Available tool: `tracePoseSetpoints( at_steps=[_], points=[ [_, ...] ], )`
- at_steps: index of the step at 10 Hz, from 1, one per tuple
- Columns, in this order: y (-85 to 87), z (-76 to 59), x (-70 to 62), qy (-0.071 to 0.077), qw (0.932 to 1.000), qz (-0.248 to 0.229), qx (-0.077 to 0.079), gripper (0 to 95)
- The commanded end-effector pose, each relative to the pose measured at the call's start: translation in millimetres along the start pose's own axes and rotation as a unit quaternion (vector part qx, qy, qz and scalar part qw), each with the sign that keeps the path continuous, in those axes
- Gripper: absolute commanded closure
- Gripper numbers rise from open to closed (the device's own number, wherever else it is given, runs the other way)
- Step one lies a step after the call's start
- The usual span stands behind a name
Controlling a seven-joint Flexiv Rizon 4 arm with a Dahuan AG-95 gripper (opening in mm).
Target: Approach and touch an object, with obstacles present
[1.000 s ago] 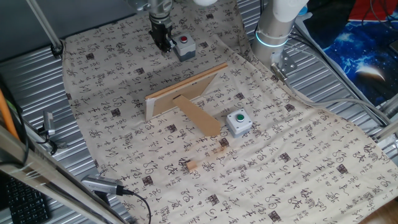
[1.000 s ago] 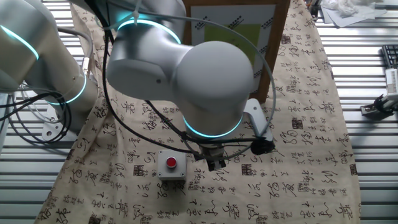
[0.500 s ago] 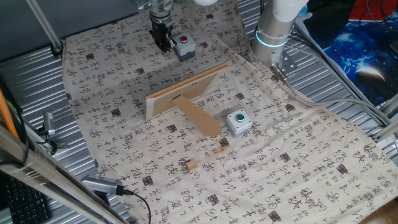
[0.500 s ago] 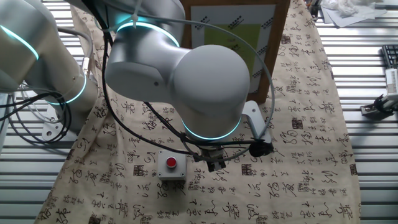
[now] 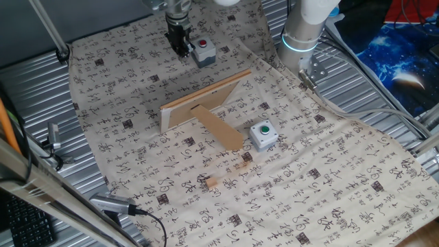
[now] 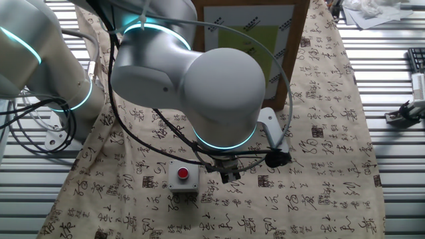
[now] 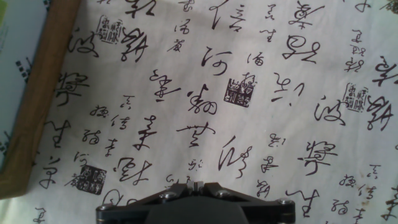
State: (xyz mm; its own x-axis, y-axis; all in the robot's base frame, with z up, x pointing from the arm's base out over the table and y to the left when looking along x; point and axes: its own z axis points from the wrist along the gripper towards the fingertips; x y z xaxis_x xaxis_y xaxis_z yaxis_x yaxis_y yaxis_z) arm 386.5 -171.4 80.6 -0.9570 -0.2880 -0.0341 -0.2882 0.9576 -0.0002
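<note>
A grey box with a red button (image 5: 203, 50) stands at the far end of the patterned cloth; it also shows in the other fixed view (image 6: 182, 176). My gripper (image 5: 181, 46) hangs just left of that box, shut and empty, its tips well above the cloth (image 6: 230, 174). In the hand view the shut gripper (image 7: 196, 184) points down at bare cloth. The tan wooden board (image 5: 204, 101) stands on edge mid-table with its rounded prop leg (image 5: 219, 127) lying toward the front. A grey box with a green button (image 5: 262, 134) sits right of the leg.
Two small wooden blocks (image 5: 210, 182) (image 5: 241, 165) lie on the cloth in front of the board. The arm's base (image 5: 302, 34) stands at the far right. Ribbed metal table surrounds the cloth. The board's framed face (image 6: 255, 30) fills the top of the other fixed view.
The gripper has stayed still beside the red button box. Nothing else has moved either.
</note>
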Motion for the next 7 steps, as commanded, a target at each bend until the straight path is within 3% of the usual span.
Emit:
tracePoseSetpoints(
  at_steps=[1, 7],
  points=[
    [-0.1, 0.2, -0.2, 0.0, 1.0, -0.001, 0.0, 95.0],
    [-1.7, 8.7, -0.6, -0.001, 1.0, -0.002, 0.001, 95.0]
  ],
)
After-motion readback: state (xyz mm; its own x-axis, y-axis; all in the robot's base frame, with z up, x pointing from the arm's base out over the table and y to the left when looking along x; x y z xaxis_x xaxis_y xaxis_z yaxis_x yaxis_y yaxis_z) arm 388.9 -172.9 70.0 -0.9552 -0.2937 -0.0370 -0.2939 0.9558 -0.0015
